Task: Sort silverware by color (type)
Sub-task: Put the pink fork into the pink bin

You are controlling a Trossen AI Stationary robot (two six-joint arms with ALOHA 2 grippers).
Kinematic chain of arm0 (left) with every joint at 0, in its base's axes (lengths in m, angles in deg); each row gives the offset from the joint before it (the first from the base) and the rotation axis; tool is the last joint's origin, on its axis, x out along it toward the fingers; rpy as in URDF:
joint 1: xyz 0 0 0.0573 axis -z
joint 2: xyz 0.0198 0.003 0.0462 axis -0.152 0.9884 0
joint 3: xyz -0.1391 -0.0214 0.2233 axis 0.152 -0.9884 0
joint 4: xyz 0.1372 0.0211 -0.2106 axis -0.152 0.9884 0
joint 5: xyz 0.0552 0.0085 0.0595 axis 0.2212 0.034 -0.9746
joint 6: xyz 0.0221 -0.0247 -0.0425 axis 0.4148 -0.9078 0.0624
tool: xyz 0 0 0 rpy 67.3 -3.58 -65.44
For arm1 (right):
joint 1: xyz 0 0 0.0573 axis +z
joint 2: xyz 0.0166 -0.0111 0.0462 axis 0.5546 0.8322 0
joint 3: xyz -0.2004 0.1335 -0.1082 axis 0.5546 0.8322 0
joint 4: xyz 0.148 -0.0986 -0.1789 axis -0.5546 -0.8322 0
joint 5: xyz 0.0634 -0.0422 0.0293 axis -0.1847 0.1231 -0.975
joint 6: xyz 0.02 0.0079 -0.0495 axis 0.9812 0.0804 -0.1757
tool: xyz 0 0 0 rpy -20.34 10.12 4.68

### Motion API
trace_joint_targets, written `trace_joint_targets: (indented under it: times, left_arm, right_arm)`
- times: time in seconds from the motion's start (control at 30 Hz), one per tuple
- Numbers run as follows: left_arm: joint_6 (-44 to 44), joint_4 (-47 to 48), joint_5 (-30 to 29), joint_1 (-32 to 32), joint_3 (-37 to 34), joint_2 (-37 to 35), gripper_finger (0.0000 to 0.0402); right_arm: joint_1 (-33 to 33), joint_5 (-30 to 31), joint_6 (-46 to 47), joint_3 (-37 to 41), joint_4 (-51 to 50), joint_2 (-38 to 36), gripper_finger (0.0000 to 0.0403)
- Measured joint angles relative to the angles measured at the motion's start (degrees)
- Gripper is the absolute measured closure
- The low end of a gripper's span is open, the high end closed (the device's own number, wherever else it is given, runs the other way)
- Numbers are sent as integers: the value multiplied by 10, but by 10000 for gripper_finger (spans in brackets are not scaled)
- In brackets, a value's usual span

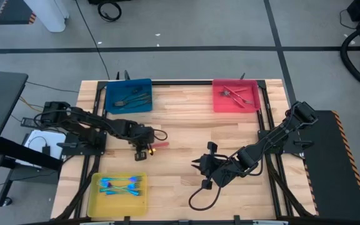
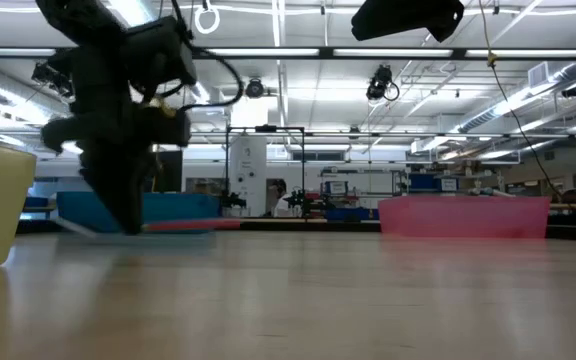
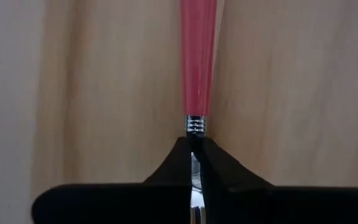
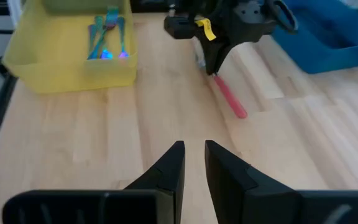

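Now the left gripper (image 1: 144,150), near the tabletop's left-middle, is clamped on the metal neck of the red-handled utensil (image 3: 197,59) lying flat. Lift straight up before swinging toward the red tray (image 1: 236,106) at the far-right corner. The right gripper (image 4: 193,163) waits, fingers slightly apart.

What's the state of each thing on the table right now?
Left tool: shut on the red-handled utensil's metal part, down at the table.
Red-handled utensil: lying on the wood, outside any tray.
Right tool: slightly open, empty, above bare wood.
Blue tray: holds dark metal pieces.
Red tray: holds several utensils.
Yellow tray: holds teal-handled pieces.
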Motion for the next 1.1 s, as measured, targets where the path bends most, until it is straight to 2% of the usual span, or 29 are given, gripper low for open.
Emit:
trace_joint_targets:
  times: [0.27,0.6,0.73,0.9,1.1]
  left_arm:
    - [35,-47,-13,-7,53,-8,393]
    - [108,-96,-18,-77,162,-8,394]
    - [120,-138,-18,-90,205,-8,394]
    - [126,-245,-17,-88,221,-9,399]
    - [137,-333,-16,-74,221,-2,399]
  right_arm:
    - [0,53,0,0,5,0,332]
    - [2,117,-1,0,6,-29,332]
    - [-9,190,16,0,5,-29,332]
    - [-35,300,84,0,6,-29,332]
    - [-71,359,120,0,22,-29,332]
